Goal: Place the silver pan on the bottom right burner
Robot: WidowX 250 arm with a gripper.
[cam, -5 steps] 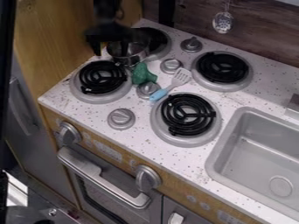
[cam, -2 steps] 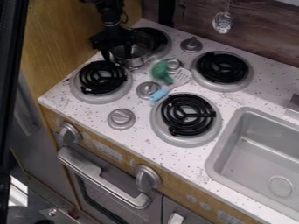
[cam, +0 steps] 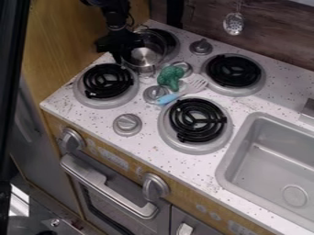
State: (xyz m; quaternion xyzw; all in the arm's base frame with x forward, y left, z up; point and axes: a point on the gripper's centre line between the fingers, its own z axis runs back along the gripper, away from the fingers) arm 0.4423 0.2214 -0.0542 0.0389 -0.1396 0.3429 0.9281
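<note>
My gripper (cam: pixel 121 51) is at the upper left of the stove, against the left side of the silver pan (cam: pixel 144 57). The pan leans, its shiny inside turned partly toward the camera, close to the back left burner (cam: pixel 167 41); I cannot tell whether it is held or lifted. The bottom right burner (cam: pixel 196 120) has a black coil on a grey round base, with nothing on it.
A green toy (cam: pixel 171 77) lies right of the pan, beside a blue-handled spatula (cam: pixel 184 91). Knobs stand between the burners. A front left burner (cam: pixel 107 81), a back right burner (cam: pixel 233 71) and a sink (cam: pixel 276 160) surround them.
The gripper has come down and slightly right to the pan. The pan has shifted right and tipped. The green toy has moved right and turned, and the spatula has shifted slightly.
</note>
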